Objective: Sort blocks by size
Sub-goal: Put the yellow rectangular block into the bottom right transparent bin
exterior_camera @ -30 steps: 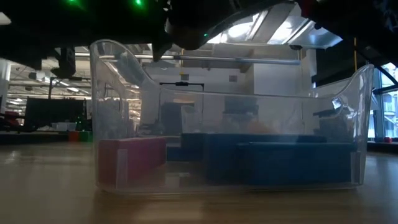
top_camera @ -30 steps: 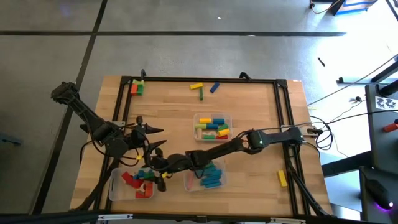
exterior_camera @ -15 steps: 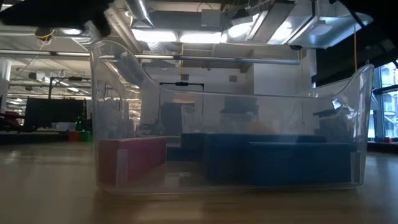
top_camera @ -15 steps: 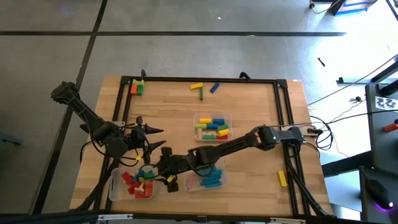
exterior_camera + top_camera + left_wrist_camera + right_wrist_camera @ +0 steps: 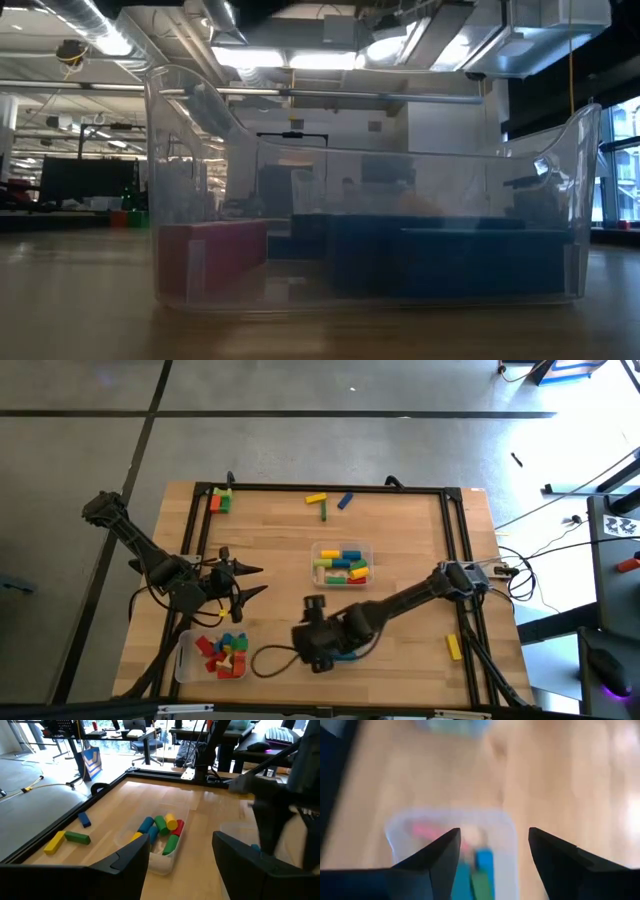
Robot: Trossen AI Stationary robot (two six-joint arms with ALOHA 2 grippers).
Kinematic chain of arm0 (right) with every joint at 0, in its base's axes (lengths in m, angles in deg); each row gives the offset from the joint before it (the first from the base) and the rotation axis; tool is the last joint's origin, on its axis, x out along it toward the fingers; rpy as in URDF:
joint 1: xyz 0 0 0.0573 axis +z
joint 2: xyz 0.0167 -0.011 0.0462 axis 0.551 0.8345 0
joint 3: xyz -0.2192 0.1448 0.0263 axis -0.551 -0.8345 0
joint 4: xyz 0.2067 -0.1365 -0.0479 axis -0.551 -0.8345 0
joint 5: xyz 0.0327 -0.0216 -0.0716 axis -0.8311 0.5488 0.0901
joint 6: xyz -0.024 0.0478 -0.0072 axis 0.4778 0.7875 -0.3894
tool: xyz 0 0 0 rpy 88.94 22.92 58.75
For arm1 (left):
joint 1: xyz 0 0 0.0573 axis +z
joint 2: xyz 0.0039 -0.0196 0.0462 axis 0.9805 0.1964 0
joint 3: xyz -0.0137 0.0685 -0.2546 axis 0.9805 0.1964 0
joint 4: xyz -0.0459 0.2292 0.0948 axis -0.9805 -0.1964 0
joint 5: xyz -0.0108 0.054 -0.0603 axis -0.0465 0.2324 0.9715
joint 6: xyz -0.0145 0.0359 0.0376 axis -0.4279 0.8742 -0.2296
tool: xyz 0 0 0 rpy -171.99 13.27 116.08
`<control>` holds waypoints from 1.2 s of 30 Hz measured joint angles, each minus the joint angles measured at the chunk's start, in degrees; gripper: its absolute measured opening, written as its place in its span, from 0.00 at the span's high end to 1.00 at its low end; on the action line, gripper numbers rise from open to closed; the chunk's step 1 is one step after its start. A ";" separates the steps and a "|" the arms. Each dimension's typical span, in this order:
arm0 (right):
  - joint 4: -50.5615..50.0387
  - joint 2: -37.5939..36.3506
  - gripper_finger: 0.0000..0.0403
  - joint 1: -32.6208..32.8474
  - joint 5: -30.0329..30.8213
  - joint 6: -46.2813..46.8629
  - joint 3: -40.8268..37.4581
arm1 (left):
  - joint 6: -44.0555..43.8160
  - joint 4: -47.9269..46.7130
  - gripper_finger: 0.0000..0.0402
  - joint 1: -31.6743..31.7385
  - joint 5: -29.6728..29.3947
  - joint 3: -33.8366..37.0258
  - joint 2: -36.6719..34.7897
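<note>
Sorting scene from above: three clear trays already hold blocks, one at the table's 7 o'clock edge (image 5: 183, 660) with red, green, yellow and blue pieces, one near centre (image 5: 368, 552) with mixed bars, and a third under the right arm at about 6 o'clock, whose blue blocks (image 5: 345, 655) show past the wrist. Loose blocks remain: a yellow bar (image 5: 316, 498), a green bar (image 5: 324, 511) and a blue bar (image 5: 345, 501) together at 12 o'clock, a red-and-green cluster (image 5: 220, 501) at the 11 o'clock corner, and a yellow block (image 5: 454, 646) near the 4 o'clock rail. The right gripper (image 5: 492, 852) hangs over the third tray with its fingers spread and nothing between them; the left gripper (image 5: 181, 847) waits at 9 o'clock, fingers likewise apart and empty, facing the central tray. The step in hand is judged to be fetching the next loose block. To do it well, the free gripper should lift clear of the tray walls first, approach a bar across its narrow width, and pick the outermost bar of the 12 o'clock group so its neighbours are not nudged.
</note>
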 joint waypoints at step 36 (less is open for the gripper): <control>-21.25 -36.97 0.41 22.12 -21.47 62.59 -59.63 | -3.02 0.05 0.48 0.09 -0.04 0.02 2.78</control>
